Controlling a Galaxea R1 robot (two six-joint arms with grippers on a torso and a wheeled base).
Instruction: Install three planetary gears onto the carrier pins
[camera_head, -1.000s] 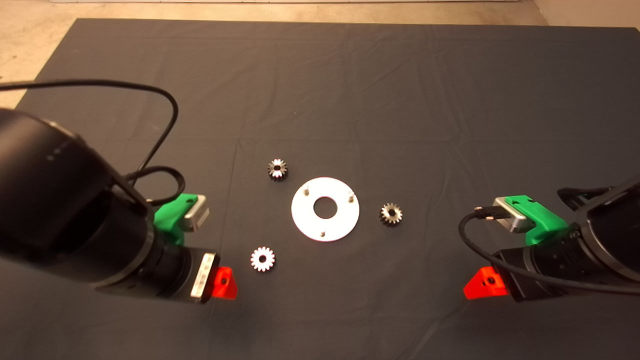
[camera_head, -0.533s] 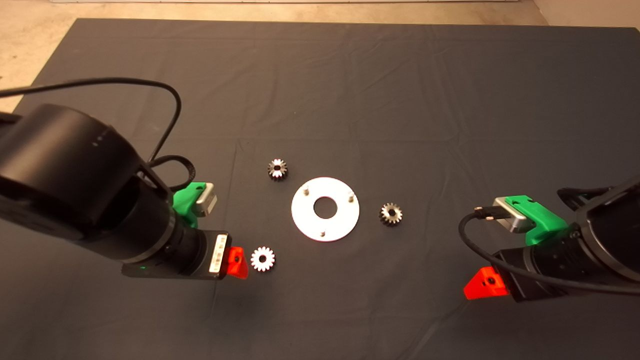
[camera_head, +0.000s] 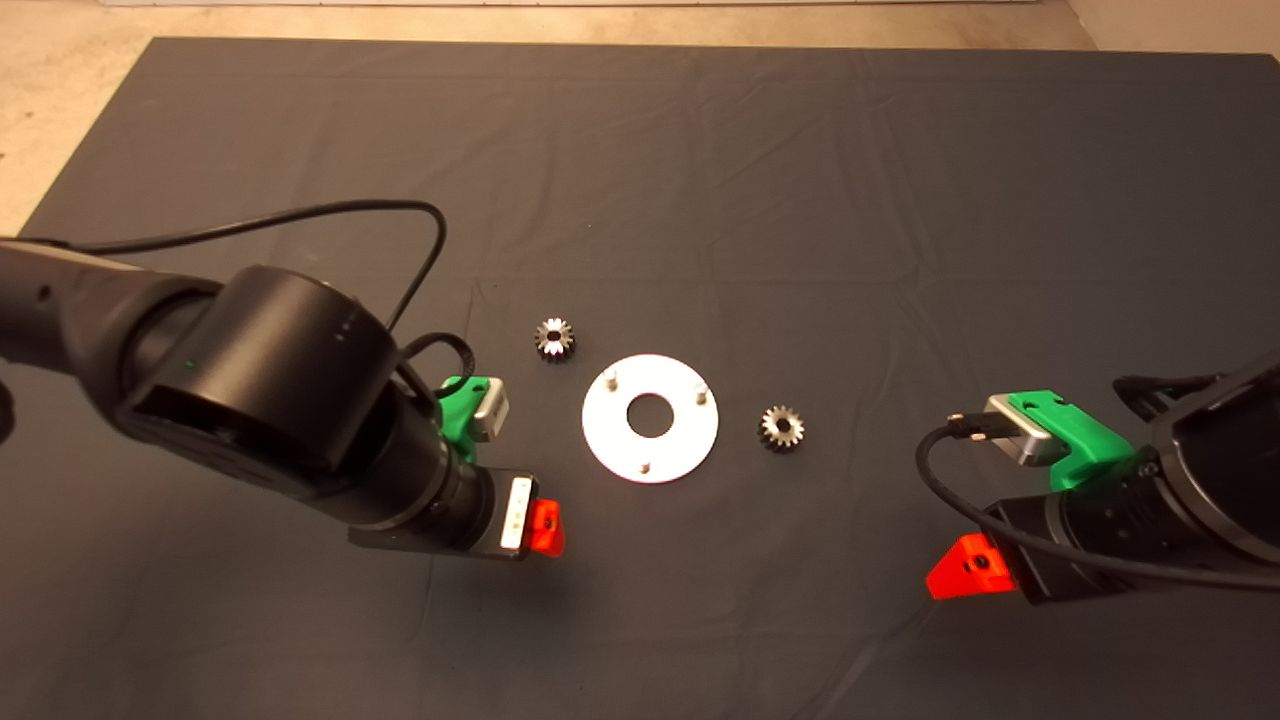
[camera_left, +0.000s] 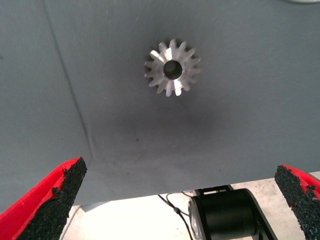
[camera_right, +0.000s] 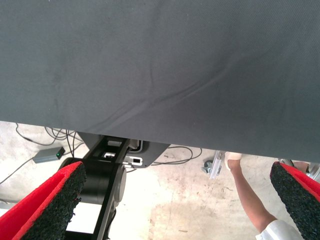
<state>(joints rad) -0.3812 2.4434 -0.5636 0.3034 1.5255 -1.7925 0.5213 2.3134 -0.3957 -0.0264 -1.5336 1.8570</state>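
Note:
The white-silver disc (camera_head: 683, 440) lies mid-mat, and its three carrier pins (camera_head: 613, 377) stand bare. One planetary gear (camera_head: 555, 339) rests just off the disc's far-left rim. A second gear (camera_head: 782, 428) lies to the disc's right. My left arm hides the third gear in the head view; the left wrist view shows that gear (camera_left: 172, 67) flat on the mat. My left gripper (camera_head: 545, 528) (camera_left: 180, 170) hovers above it, open and empty. At the mat's lower right my right gripper (camera_head: 965, 568) (camera_right: 175, 172) waits, open, holding nothing.
Black cables loop from both wrists above the mat (camera_head: 700, 180). In the right wrist view, the floor past the mat's near edge shows the robot's base (camera_right: 107, 172), loose cables and a person's leg (camera_right: 250, 195).
My left arm has swung right and lower toward the gear near the disc's front left, and now covers it in the head view. The right arm, disc and other gears have not moved.

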